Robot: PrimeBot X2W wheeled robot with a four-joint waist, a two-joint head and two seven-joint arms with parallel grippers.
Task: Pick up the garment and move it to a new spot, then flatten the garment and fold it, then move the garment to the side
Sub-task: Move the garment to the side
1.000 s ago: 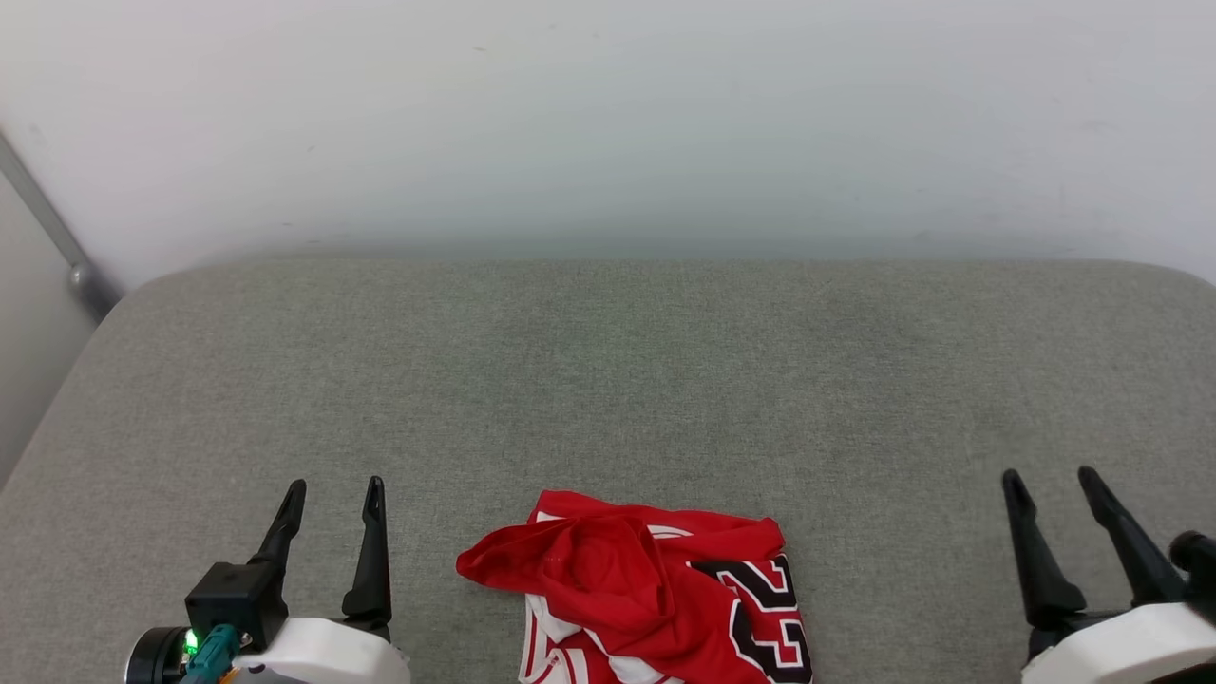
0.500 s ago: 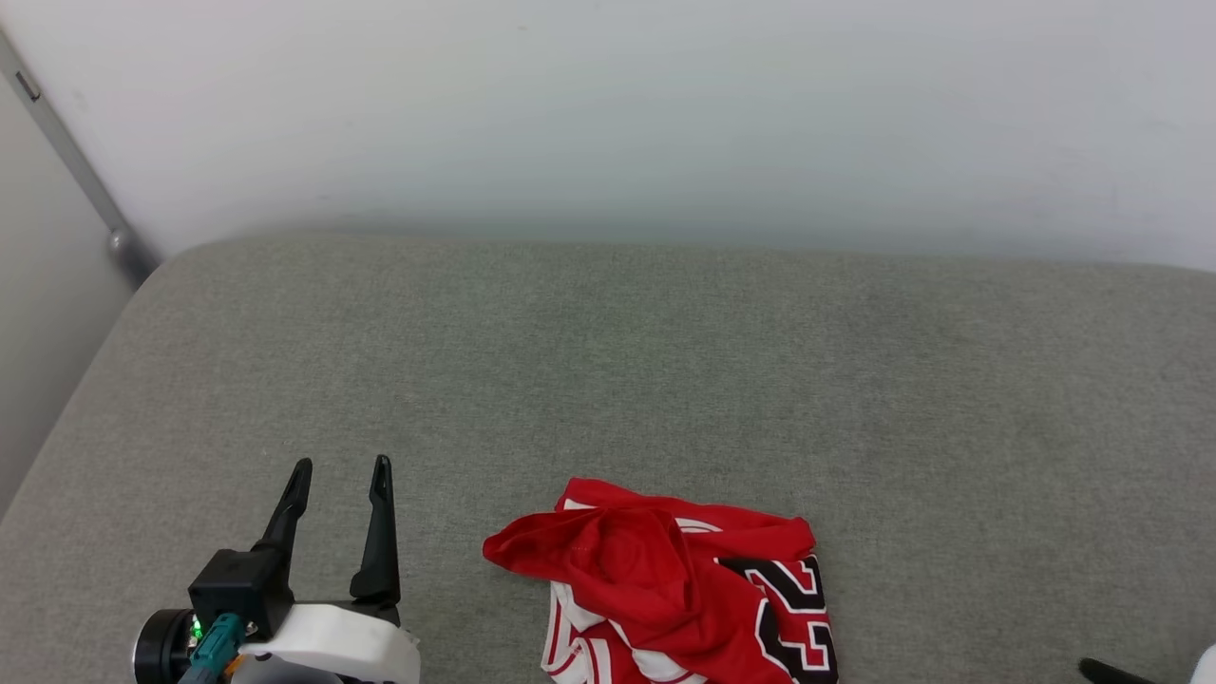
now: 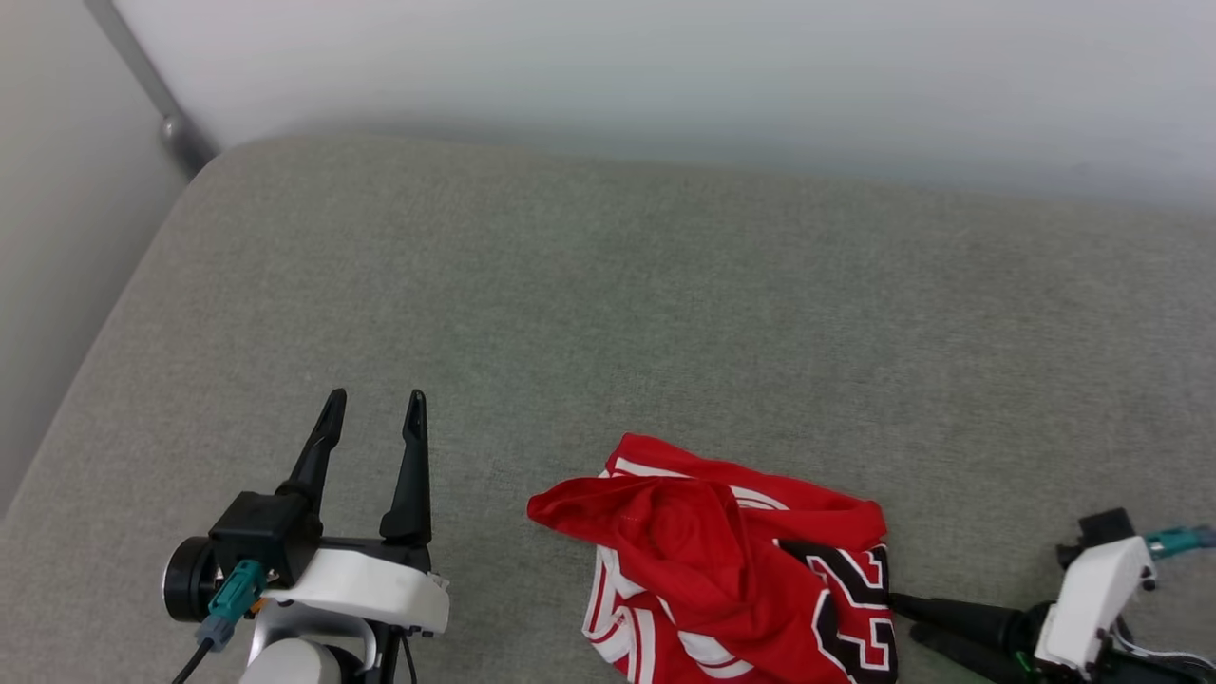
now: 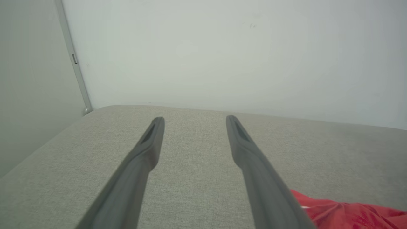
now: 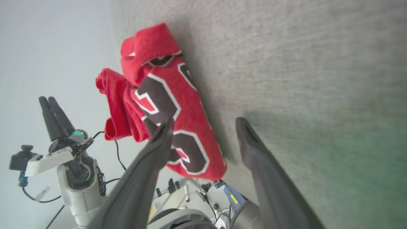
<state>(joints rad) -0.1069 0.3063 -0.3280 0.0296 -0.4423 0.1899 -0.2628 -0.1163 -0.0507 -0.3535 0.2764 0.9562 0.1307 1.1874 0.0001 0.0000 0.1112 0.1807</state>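
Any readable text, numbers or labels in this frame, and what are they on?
"2": large black, white-edged digit on the garment; the digit next to it is crumpled and cut off by the picture's edge, so it is unreadable.
Yellow sticker low in the right wrist view: too small to read.
Nothing else is legible.

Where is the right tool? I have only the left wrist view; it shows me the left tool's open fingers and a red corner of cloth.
Observer: The right tool lies low at the right edge of the garment, pointing sideways at it.
Operator: Does it hold the cloth?
Observer: No. Its fingers stand wide apart, tips just at the edge, nothing pinched.
Operator: How does the garment lie?
Observer: Crumpled in a heap on the grey cushion, a black number with white outline facing up.
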